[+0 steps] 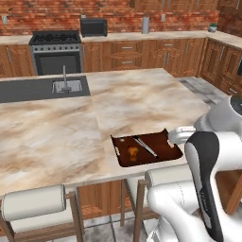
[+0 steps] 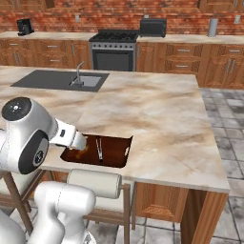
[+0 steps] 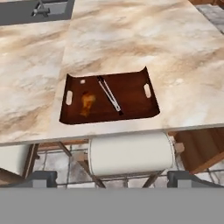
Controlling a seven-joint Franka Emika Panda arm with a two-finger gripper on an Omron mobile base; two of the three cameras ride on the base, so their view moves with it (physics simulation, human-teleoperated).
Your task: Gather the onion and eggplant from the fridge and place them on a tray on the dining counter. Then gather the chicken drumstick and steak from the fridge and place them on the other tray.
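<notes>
The dining counter (image 1: 56, 127), a broad marbled surface with a dark section holding an inset sink (image 1: 66, 86), takes up most of both base views, and the other tray (image 3: 131, 87) is seen lying at its near edge, its front rim set back a little from the edge of the stone. On the tray the chicken drumstick (image 3: 86, 104) is seen resting in the left half, an orange-brown lump lying flat on the tray floor, so that part of the second gathering is judged done. Beside it, toward the middle, a slim pair of metal tongs (image 3: 109, 94) is laid diagonally; a small pale speck near the left handle slot cannot be identified. No steak is made out on the tray, so that item is judged outstanding, and a return to the fridge would be called for. The first tray with onion and eggplant is not covered by these pictures, so that half cannot be judged. The gripper (image 3: 112, 177) is held back from the surface, above and in front of the tray, with its jaws spread wide and nothing between them. Under the counter edge padded stools (image 3: 130, 154) are tucked, close below the tray, and could be brushed if the arm were lowered. Along the far wall a stove (image 1: 56, 51) and wooden cabinets (image 1: 156, 54) are seen, well apart from the work.
</notes>
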